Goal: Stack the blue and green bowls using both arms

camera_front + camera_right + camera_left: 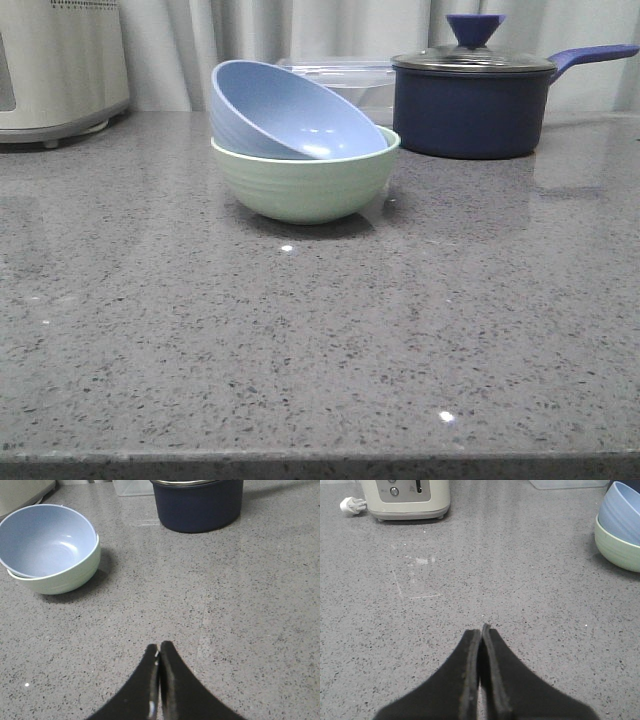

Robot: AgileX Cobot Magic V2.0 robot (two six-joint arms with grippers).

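The blue bowl (290, 112) sits tilted inside the green bowl (305, 185) on the grey counter, its opening facing right and forward. Both bowls show in the left wrist view, blue (622, 512) over green (615, 547), and in the right wrist view, blue (45, 540) in green (60, 577). My left gripper (481, 628) is shut and empty over bare counter, well away from the bowls. My right gripper (159, 647) is shut and empty, also apart from the bowls. Neither arm shows in the front view.
A dark navy lidded saucepan (475, 100) stands behind the bowls to the right, its handle pointing right. A clear plastic container (340, 75) is behind the bowls. A white toaster (60, 65) stands at the back left, with a plug (350, 505) beside it.
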